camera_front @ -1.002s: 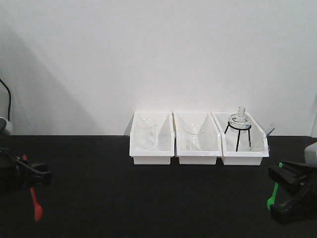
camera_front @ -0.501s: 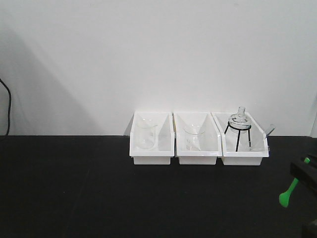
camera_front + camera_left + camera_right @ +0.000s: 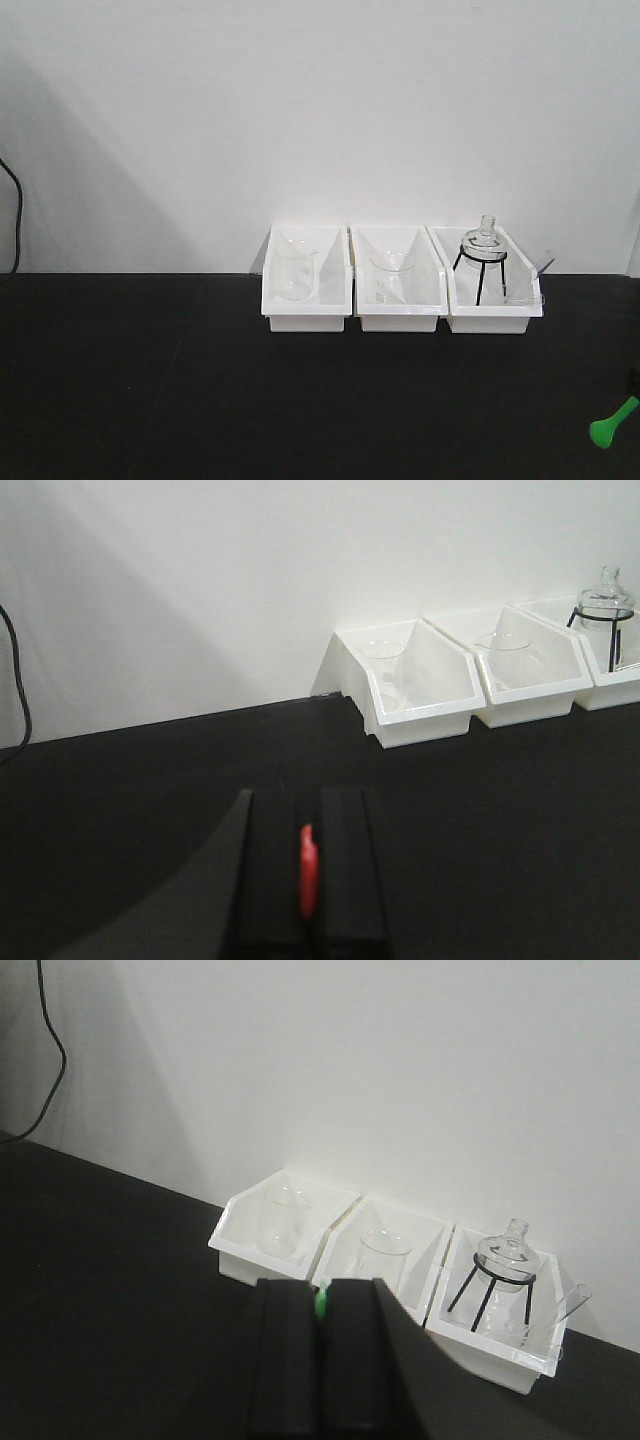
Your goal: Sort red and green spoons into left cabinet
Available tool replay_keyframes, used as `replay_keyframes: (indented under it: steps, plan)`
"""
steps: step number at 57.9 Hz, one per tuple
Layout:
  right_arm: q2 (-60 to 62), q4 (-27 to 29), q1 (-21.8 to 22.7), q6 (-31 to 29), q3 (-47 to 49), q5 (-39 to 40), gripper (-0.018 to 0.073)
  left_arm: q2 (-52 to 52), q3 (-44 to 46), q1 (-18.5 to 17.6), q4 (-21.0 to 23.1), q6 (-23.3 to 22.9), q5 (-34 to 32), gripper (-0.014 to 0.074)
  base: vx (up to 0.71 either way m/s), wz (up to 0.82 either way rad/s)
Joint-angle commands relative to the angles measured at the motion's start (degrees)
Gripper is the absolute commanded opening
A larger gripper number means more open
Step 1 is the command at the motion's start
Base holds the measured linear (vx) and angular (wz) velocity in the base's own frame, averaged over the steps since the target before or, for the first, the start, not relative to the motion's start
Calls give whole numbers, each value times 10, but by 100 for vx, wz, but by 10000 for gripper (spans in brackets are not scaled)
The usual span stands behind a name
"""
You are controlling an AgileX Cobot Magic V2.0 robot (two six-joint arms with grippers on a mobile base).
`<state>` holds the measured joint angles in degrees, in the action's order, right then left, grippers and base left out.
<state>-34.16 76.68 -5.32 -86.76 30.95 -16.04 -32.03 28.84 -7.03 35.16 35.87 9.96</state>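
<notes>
My left gripper (image 3: pixel 310 825) is shut on the red spoon (image 3: pixel 308 872), which shows as a thin red strip between the black jaws in the left wrist view. My right gripper (image 3: pixel 322 1305) is shut on the green spoon (image 3: pixel 321 1303), a green sliver between its jaws. In the front view only the green spoon's bowl end (image 3: pixel 611 424) shows at the far right edge; both grippers and the red spoon are out of that view. The left white bin (image 3: pixel 306 318) holds a glass beaker (image 3: pixel 293 273).
Three white bins stand side by side against the white wall on the black table (image 3: pixel 200 400). The middle bin (image 3: pixel 399 320) holds a glass beaker. The right bin (image 3: pixel 492 322) holds a round flask on a black tripod stand (image 3: pixel 482 266). A black cable (image 3: pixel 16 215) hangs at far left.
Both arms have drawn back out of the front view. The left gripper with the red spoon has left the frame; the green spoon has moved right and down to the frame's edge.
</notes>
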Motion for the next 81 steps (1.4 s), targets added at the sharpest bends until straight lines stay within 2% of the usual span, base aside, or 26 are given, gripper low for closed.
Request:
replay_keyframes:
  steps: [1, 49, 81]
  plan:
    - [0, 12, 3, 1, 16, 12, -3, 0, 16, -4, 11, 0, -42, -3, 0, 0]
    - [0, 12, 3, 1, 16, 11, -3, 0, 16, -4, 11, 0, -42, -3, -1, 1]
    - [0, 12, 3, 1, 16, 11, -3, 0, 16, -4, 11, 0, -42, -3, -7, 30]
